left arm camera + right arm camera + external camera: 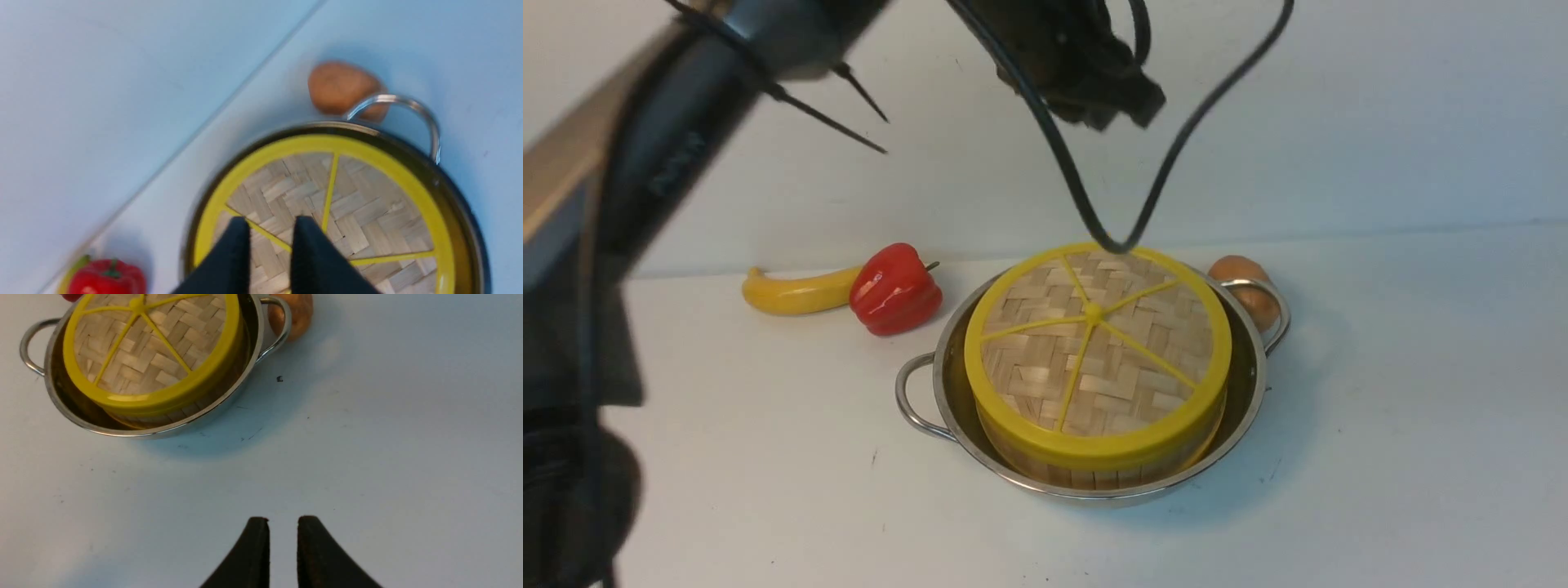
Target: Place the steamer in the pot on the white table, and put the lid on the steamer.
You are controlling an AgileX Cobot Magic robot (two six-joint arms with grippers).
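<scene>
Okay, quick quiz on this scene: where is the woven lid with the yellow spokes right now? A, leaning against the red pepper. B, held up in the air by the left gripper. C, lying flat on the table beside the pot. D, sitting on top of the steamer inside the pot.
D: the lid sits on the steamer, which stands inside the pot.

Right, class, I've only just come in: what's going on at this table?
A two-armed robot is finishing a stacking job. The steamer sits inside the pot on the white table, and the lid lies on the steamer. Neither arm holds anything: the left claw hangs above the lid with a narrow gap between its tips, and the right claw hangs over bare table beside the pot. A pepper, a banana and a potato lie behind.
</scene>
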